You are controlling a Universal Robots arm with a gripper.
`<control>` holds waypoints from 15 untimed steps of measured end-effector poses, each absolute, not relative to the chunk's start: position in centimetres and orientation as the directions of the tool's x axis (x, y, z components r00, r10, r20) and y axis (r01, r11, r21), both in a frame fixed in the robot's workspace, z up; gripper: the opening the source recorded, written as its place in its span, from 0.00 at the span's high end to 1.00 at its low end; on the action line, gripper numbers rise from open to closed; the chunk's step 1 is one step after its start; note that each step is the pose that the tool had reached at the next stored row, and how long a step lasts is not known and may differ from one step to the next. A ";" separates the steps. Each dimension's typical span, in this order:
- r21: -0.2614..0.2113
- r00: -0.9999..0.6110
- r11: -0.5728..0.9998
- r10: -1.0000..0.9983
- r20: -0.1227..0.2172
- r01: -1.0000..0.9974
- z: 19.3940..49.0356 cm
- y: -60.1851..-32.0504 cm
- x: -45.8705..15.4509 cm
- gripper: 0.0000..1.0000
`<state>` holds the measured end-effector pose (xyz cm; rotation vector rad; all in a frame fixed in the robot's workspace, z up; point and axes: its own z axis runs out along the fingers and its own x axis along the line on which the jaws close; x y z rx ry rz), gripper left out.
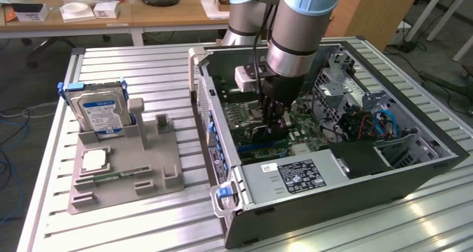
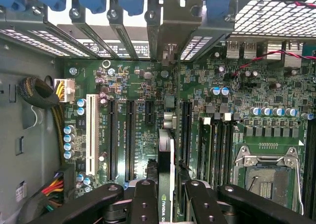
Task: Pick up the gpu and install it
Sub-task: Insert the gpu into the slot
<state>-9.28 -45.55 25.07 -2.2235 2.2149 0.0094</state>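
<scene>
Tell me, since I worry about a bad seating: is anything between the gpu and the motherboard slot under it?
Nothing visible is. The gripper holds the gpu edge-on inside the computer case, right above the motherboard. The black slots beside it look bare; the cable bundle lies well aside.

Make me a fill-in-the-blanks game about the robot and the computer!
1. The gripper is shut on the ____.
2. The gripper is down inside the open computer ____.
3. The hard drive in the grey holder has a ____ label.

Missing words: gpu; case; blue.
</scene>
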 end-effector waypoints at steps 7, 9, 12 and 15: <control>0.002 0.004 -0.004 -1.000 -0.007 -1.000 25.3 -45.5 -9.4 0.74; 0.002 0.002 -0.002 -1.000 -0.006 -1.000 25.3 -45.6 -9.4 0.74; 0.002 -0.003 0.003 -1.000 -0.006 -1.000 25.3 -45.6 -9.4 0.74; 0.002 -0.006 0.006 -1.000 -0.006 -1.000 25.3 -45.6 -9.4 0.74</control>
